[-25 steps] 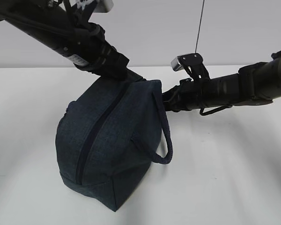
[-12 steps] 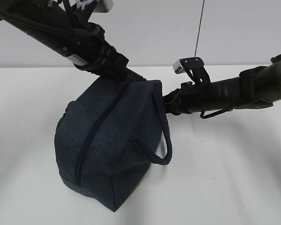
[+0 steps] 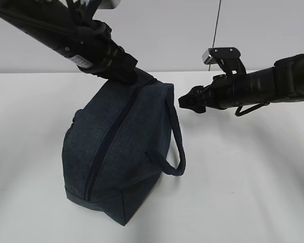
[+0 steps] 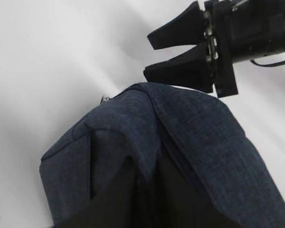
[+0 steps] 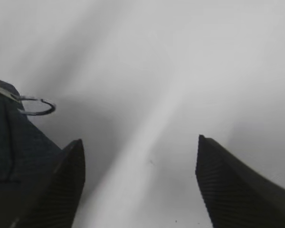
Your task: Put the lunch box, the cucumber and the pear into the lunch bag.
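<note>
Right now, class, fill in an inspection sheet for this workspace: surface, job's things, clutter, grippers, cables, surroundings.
Surface: white table, bare around the bag.
Job's things: lunch bag on the table, zipper shut, ring pull at its end, loop handle hanging at the side. Lunch box, cucumber and pear: nothing seen.
Clutter: nothing seen.
Grippers: left gripper at the bag's top far end, jaws hidden; right gripper open, holding nothing, clear of the bag.
Cables: thin line hanging above the right arm.
Surroundings: plain pale wall.
</note>
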You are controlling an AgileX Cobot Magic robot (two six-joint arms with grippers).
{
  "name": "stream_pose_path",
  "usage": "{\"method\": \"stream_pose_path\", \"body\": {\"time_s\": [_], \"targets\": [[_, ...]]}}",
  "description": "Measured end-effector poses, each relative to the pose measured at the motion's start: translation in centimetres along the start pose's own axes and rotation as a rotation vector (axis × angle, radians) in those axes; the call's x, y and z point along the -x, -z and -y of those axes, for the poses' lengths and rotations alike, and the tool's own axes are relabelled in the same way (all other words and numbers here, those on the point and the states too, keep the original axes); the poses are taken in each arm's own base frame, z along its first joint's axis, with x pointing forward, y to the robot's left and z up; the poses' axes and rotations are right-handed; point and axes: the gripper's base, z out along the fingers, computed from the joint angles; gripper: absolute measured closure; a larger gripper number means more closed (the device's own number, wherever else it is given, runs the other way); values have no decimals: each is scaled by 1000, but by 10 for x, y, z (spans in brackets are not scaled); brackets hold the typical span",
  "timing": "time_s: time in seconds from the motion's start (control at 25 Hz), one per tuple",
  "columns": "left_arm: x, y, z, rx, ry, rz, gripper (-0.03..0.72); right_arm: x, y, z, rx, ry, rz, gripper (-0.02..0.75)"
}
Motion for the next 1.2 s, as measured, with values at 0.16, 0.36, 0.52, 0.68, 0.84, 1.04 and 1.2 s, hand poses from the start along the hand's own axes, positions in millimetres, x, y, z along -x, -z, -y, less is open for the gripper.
{"method": "stream_pose_path", "body": {"time_s": [0.16,0.36,0.52,0.68,0.84,1.04,1.2], "targets": [[0,0,0,2,-2,-1,517,12,15,-6,-8,-18,-24,167],[-3,-1,-6,61,-70,-38,314,22,34,-16,16,-9,-68,167],[-6,-2,-11,112,-71,-70,274,33,53,-25,15,27,-99,167],[-9,-1,-15,140,-67,-103,265,44,76,-34,1,41,-126,167],[-15,5,-29,150,-16,-150,265,49,96,-43,-7,41,-170,167],[-26,20,-57,164,92,-222,265,49,117,-50,-33,54,-262,181],[-34,32,-76,181,172,-248,265,47,137,-54,-80,43,-358,272]]}}
